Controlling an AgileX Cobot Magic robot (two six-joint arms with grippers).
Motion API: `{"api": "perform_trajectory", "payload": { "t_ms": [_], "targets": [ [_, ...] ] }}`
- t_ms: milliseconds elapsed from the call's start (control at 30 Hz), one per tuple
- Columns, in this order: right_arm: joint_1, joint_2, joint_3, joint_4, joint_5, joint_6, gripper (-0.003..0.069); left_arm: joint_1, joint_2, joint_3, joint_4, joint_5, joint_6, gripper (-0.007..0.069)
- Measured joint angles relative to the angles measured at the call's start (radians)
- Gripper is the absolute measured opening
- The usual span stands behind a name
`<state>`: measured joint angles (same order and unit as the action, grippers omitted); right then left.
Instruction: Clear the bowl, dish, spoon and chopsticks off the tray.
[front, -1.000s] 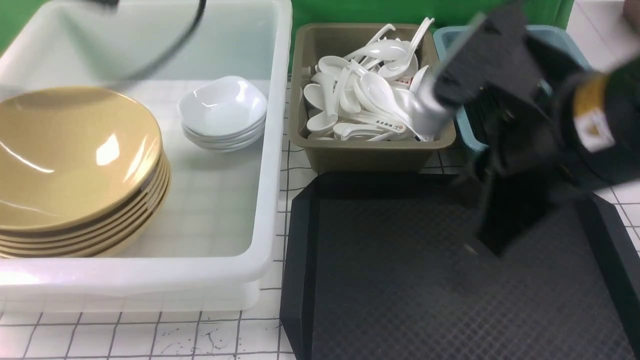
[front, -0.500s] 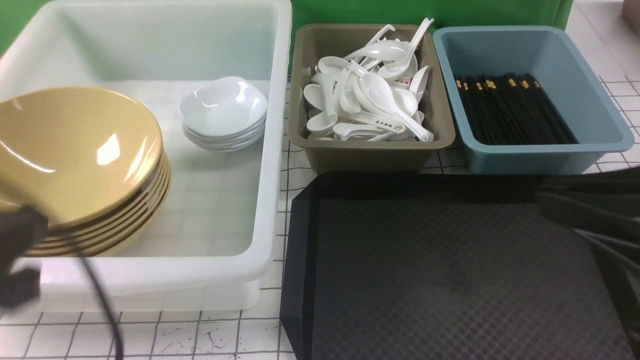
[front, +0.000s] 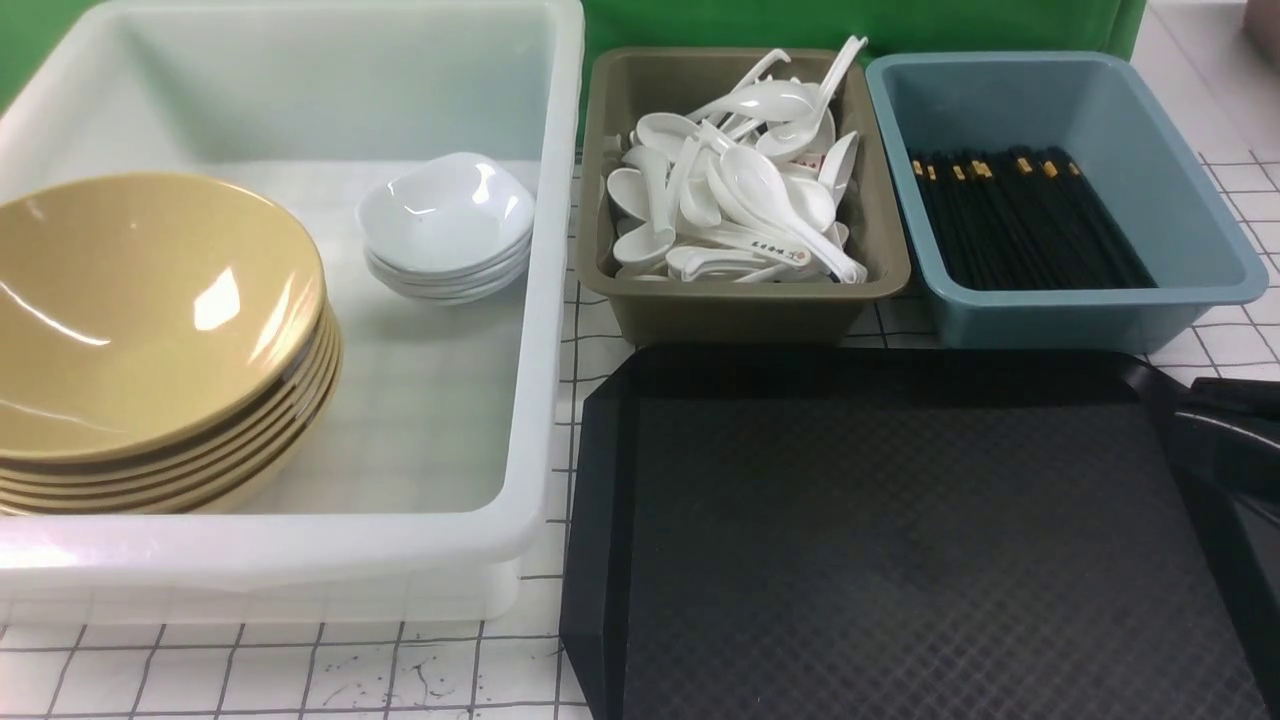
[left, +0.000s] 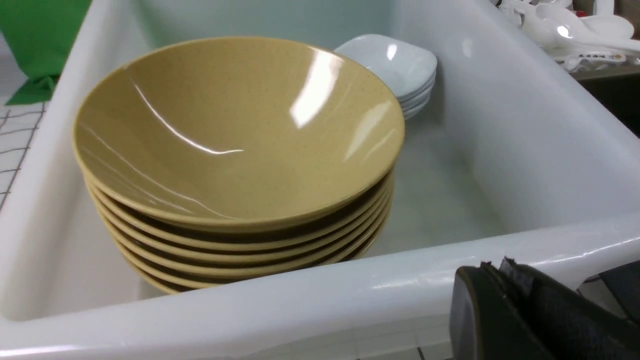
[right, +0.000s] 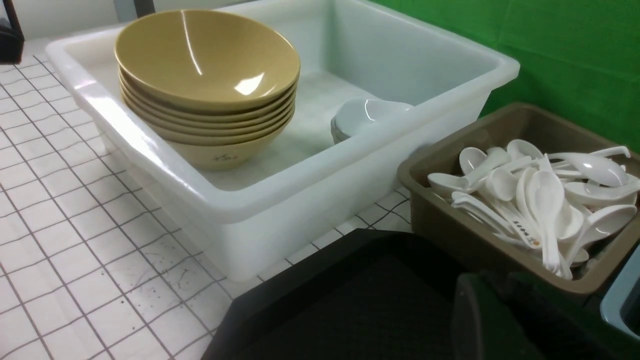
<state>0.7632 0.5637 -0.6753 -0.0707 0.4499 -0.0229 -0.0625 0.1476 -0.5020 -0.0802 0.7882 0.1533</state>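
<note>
I judge the clearing done. The white tub (front: 545, 300) at the table's far left corner holds the bowl (front: 150, 310) and dish (front: 445, 210). The tray (front: 900, 540) lies bare at the near edge. Spoon (front: 770, 190) and chopsticks (front: 1020, 215) sit in far-edge bins. My left gripper is shut; I cannot tell the right gripper's opening.

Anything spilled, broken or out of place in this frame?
Nothing stands out. The tray is bare; yellow bowls and white dishes sit stacked in the white tub, spoons in the olive bin, chopsticks in the blue bin.
</note>
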Motion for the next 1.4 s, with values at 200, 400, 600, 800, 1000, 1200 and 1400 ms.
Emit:
{"api": "perform_trajectory", "payload": {
  "t_ms": [200, 400, 600, 800, 1000, 1200, 1400],
  "targets": [
    [0.000, 0.000, 0.000, 0.001, 0.003, 0.000, 0.0099, 0.000, -0.001, 0.000, 0.002, 0.000, 0.000, -0.0006],
    [0.000, 0.000, 0.000, 0.002, 0.004, 0.000, 0.0099, 0.000, -0.001, 0.000, 0.002, 0.000, 0.000, -0.0006],
    [0.000, -0.036, 0.065, -0.043, -0.056, 0.002, 0.0099, 0.000, -0.001, 0.000, 0.002, 0.001, 0.003, -0.0006],
    [-0.077, -0.212, 0.267, -0.115, -0.213, 0.082, 0.0039, 0.000, -0.001, 0.000, 0.003, 0.001, 0.000, -0.0006],
    [-0.389, -0.424, 0.491, -0.118, -0.320, 0.148, 0.0035, 0.000, -0.001, 0.000, 0.003, 0.001, 0.000, -0.0006],
    [-0.643, -0.554, 0.659, -0.119, -0.330, 0.191, 0.0035, 0.000, -0.001, 0.000, 0.003, 0.003, 0.000, -0.0006],
    [-0.758, -0.575, 0.701, -0.114, -0.254, 0.236, 0.0035, 0.000, -0.002, 0.000, 0.005, 0.009, 0.000, -0.0006]
  ]
}}
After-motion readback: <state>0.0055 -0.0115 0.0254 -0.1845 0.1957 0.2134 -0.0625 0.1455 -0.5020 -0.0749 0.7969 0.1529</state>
